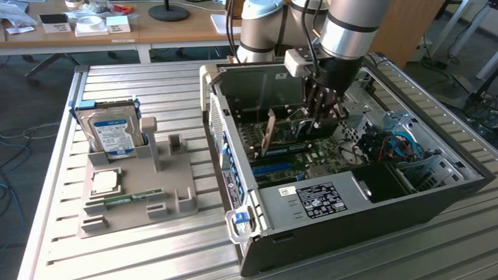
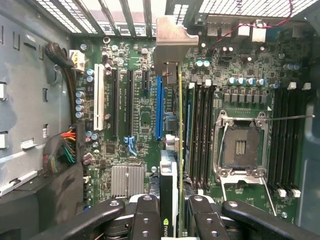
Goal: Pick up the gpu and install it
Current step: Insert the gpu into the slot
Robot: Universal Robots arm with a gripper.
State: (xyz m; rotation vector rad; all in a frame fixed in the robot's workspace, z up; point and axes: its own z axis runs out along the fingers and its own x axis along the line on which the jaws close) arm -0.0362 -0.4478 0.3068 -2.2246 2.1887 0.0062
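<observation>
The gripper (image 2: 172,214) is clamped on the gpu (image 2: 169,175). One dark finger (image 2: 145,216) presses against each flat face of the card, which stands on edge between them with its green logo strip showing at the grip. The card's long edge runs straight away from the wrist camera to its silver bracket (image 2: 172,37), which sits at the slotted rear wall of the case.

In the exterior view the arm (image 1: 350,23) comes in from above, with its silver forearm slanting down toward the exterior view's left. The wrist points almost straight down, so the fingers hang vertically inside the open computer case (image 1: 350,216), low over the motherboard (image 2: 135,150).

The card is lined up along the expansion slots, just beside the blue slot (image 2: 158,107), whose length shows bare next to it. I cannot tell whether the card's lower edge is touching any slot. The empty CPU socket (image 2: 242,145) and the dark memory slots (image 2: 200,130) lie on the card's other side.

Outside the case, toward the exterior view's left, a grey fixture tray (image 1: 175,175) sits on the slatted metal table (image 1: 155,256). It holds a blue-labelled hard drive (image 1: 113,131) standing upright, a processor chip (image 1: 105,182) and a narrow green RAM stick (image 1: 132,197), all well apart from the gripper.
</observation>
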